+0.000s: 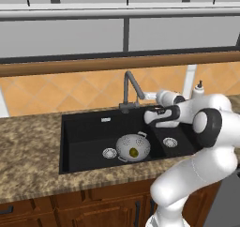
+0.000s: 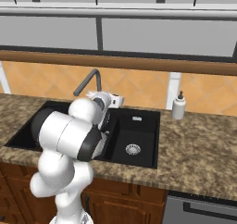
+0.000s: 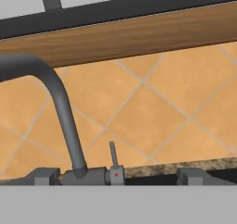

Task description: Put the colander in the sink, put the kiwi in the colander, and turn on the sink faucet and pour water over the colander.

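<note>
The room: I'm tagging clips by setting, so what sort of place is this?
A simulated home kitchen: a black sink with a faucet set in a stone counter, and wooden cabinets below.

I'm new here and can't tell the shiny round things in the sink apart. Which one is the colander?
Find the black sink set in the speckled counter, and look in its larger left basin. The colander is the silver bowl dotted with holes near the basin's front right, holding a small green kiwi. The flat steel drain to its left is far smaller.
</note>
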### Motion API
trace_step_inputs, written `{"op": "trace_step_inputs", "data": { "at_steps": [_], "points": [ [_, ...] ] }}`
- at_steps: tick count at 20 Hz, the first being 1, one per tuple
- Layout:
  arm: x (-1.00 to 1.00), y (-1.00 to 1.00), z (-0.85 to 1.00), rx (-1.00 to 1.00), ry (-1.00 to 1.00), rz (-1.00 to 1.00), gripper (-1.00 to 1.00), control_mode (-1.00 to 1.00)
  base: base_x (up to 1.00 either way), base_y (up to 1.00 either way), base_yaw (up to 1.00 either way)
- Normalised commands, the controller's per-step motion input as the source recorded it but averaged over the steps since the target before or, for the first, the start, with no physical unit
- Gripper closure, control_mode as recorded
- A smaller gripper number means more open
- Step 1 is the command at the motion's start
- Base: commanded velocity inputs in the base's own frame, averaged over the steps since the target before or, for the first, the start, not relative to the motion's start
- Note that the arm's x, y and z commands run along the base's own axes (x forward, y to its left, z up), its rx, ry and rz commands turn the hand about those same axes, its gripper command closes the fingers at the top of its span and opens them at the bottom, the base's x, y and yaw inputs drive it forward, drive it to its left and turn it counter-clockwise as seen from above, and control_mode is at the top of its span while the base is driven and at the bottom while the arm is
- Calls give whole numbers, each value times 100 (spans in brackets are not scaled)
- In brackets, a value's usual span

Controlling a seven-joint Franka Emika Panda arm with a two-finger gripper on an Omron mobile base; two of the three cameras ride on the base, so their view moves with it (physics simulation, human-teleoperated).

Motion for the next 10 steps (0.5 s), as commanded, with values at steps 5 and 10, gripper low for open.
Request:
{"op": "trace_step_inputs", "data": {
  "at_steps": [5,10],
  "points": [
    [25,0,-23,0,0,0,-100,-100,0,0,0],
    [22,0,-23,0,0,0,-100,-100,0,0,0]
  ]
}}
